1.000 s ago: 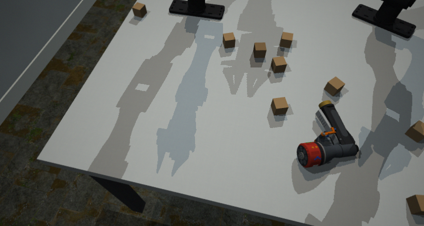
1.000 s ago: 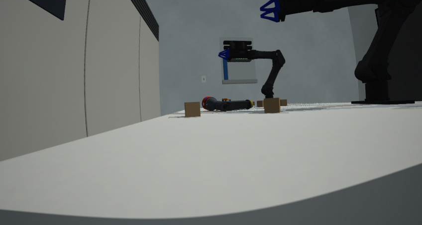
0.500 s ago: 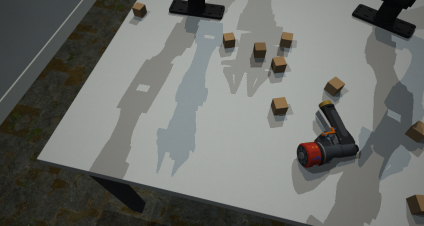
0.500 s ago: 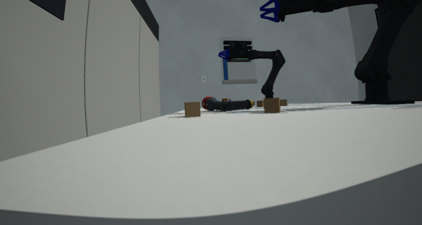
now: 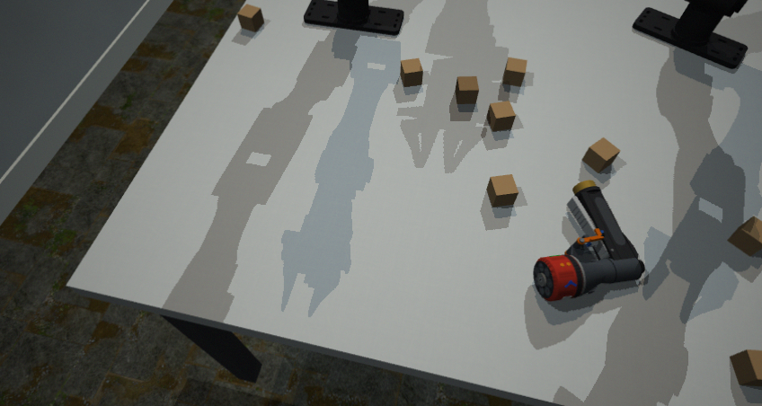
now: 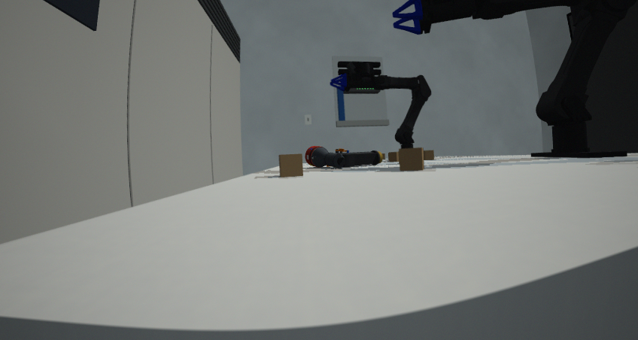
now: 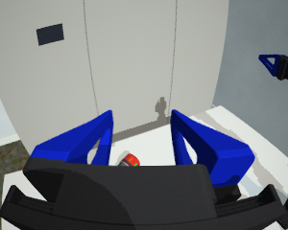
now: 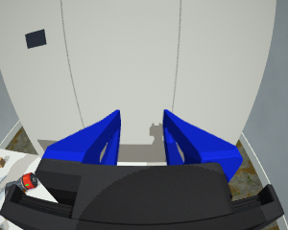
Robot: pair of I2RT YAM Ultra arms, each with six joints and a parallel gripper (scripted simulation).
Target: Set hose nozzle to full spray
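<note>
The hose nozzle (image 5: 590,252) lies on its side on the table near the front right. Its red spray ring (image 5: 555,278) points to the left, its brass-tipped handle (image 5: 585,187) points back, and an orange lever (image 5: 590,237) sits at the trigger. It also shows far off in the exterior view (image 6: 342,157). My left gripper (image 6: 407,19) is open and empty, high in the air; the nozzle's red ring (image 7: 132,160) shows below between its fingers. My right gripper (image 6: 338,82) is open and empty, also raised well above the table, far from the nozzle (image 8: 29,180).
Several brown blocks stand on the table: a cluster at the back middle (image 5: 467,89), one (image 5: 502,189) left of the nozzle, one (image 5: 601,154) behind its handle, two at the right edge (image 5: 748,235). The arm bases (image 5: 352,14) (image 5: 689,36) stand at the back.
</note>
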